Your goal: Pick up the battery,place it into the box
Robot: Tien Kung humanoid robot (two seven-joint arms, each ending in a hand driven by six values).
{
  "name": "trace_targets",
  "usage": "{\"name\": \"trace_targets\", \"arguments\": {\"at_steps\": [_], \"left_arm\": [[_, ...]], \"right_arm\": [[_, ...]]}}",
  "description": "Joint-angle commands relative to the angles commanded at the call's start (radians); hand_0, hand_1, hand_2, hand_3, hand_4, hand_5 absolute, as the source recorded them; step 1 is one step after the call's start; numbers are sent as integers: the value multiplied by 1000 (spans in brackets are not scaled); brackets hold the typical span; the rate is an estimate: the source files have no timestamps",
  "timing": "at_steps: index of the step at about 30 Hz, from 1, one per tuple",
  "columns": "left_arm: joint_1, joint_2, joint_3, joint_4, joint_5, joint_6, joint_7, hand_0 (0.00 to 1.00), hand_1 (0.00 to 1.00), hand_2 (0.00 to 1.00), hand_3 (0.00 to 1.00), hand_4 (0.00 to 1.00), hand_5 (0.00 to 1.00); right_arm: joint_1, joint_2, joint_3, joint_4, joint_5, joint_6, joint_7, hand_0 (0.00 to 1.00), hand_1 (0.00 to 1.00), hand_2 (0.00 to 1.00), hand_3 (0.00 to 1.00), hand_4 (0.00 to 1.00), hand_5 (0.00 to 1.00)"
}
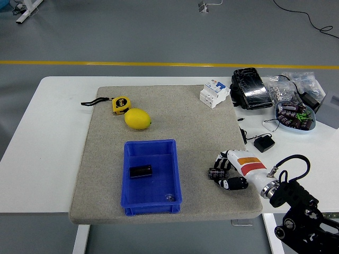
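Bare mat between hand and box — lemon well behind.
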Motion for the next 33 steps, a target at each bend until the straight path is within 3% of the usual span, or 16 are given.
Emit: {"name": "trace_targets", "arguments": {"at_steps": [12,19,23,29,30,33], "left_arm": [[0,1,0,0,3,-2,1,563,555,580,570,616,585],[4,0,-4,0,8,0,4,564,556,580,571,614,582],[7,1,-16,0,26,-3,7,564,556,580,571,614,582],[8,4,-29,0,54,-5,14,564,555,580,570,614,583],[8,4,-30,-1,54,-5,15,564,555,580,570,614,585],[7,6,-30,-1,59,-6,16,564,555,580,570,614,585]], "right_arm": [[16,-13,31,43,5,12,-6,302,390,422,426,667,74],[80,1,69,101,-12,26,-29,295,389,422,426,679,67],[131,22,71,134,-8,36,-41,295,389,422,426,679,67],[208,84,23,185,-7,61,-53,294,386,423,429,680,66],[218,92,12,186,-3,65,-53,333,419,452,444,703,115],[252,119,-26,169,15,106,-48,333,419,452,444,703,115]]}}
